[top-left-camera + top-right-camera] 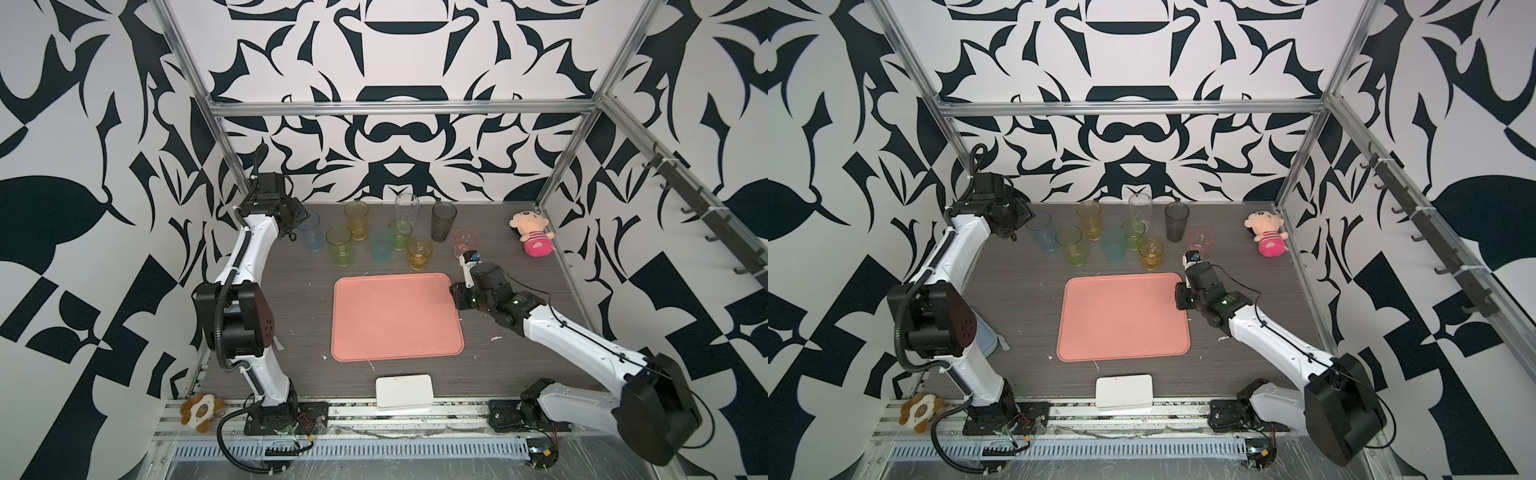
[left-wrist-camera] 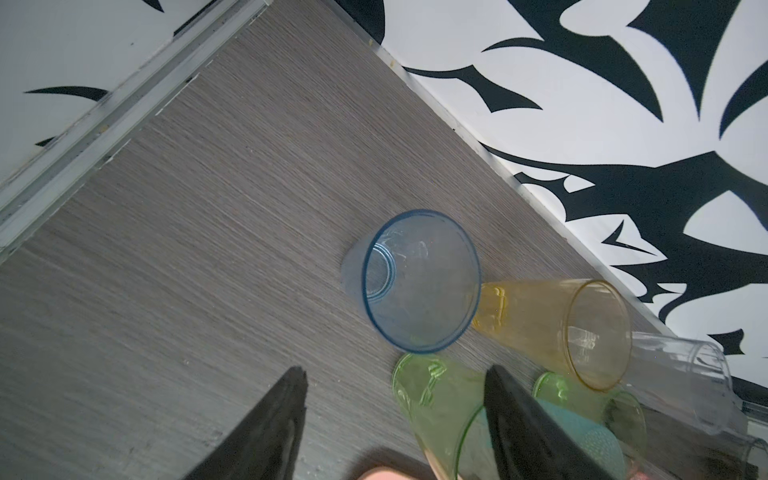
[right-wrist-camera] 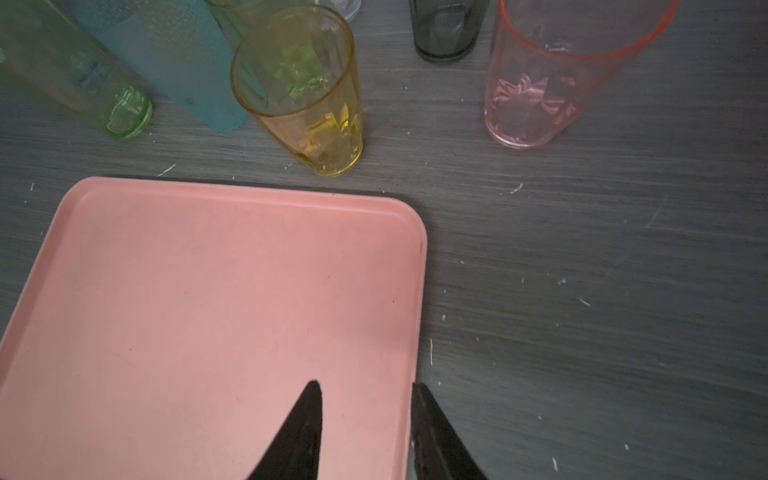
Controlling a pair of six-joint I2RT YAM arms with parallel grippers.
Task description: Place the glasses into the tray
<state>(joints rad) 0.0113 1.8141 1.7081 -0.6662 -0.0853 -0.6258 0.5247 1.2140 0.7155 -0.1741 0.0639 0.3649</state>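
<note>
Hovering with its jaws spread wide and nothing between them, the left gripper (image 2: 395, 370) has the blue glass (image 2: 419, 282) just ahead of its fingertips. That glass stands upright on the table (image 2: 208, 208), and a green glass (image 2: 432, 399) sits close beside one finger.

The right gripper (image 3: 365, 384) is partly parted and also empty. One of its fingers is over the tray (image 3: 208, 291) and the other is past the tray's edge. Ahead of it, the amber glass (image 3: 303, 95) stands just beyond the tray's far rim, and the pink glass (image 3: 552, 83) is farther ahead and off to the side. All nine glasses stand on the table beyond the tray, and none is in it.

These tumblers look thin-walled and light, with smooth sides that are probably slippery. They taper toward the base, so a low grip would likely slide off. Squeezing hard might flex or crack the wall.

A side grip across the upper half, below the rim, seems safest. Pinching the rim with one finger inside would also work. The blue and pink glasses stand at the ends of the cluster with room around them. The tightly packed middle ones could tip their neighbours if a finger nudges them.
</note>
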